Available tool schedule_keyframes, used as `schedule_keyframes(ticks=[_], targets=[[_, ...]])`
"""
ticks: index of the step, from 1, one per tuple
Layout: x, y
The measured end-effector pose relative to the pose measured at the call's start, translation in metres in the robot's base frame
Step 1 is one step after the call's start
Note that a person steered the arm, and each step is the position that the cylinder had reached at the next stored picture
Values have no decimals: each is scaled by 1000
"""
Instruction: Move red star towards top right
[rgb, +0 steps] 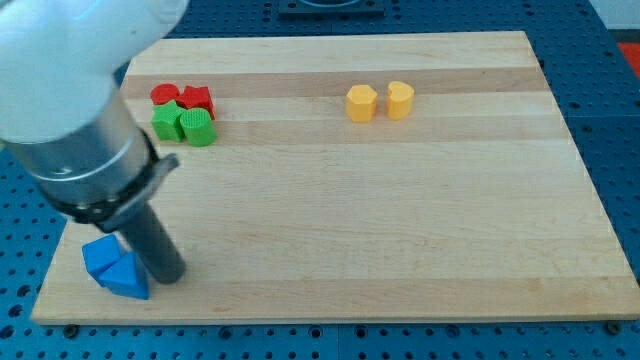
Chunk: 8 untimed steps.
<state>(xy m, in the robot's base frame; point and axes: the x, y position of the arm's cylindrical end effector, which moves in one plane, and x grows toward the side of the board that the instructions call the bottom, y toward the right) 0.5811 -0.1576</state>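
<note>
Two red blocks lie at the board's top left. The right one (197, 99) looks like the red star; the left one (165, 94) is flatter and I cannot make out its shape. They touch each other. A green block (166, 123) and a green cylinder-like block (199, 128) sit right below them. My tip (168, 274) rests near the bottom left corner, far below the red blocks, against the right side of a blue triangle (127, 280).
A blue cube (101, 255) touches the triangle's upper left. A yellow hexagon-like block (361, 102) and a yellow heart-like block (400, 100) sit side by side at top centre. The arm's large body (70, 110) hides the board's left edge.
</note>
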Motion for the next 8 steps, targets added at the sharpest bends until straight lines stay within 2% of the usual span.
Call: schedule_keyframes(ticks=[1,2,4,6,7,8], targets=[[28,27],[38,29],[9,80],[9,85],[-25,87],[-89,120]])
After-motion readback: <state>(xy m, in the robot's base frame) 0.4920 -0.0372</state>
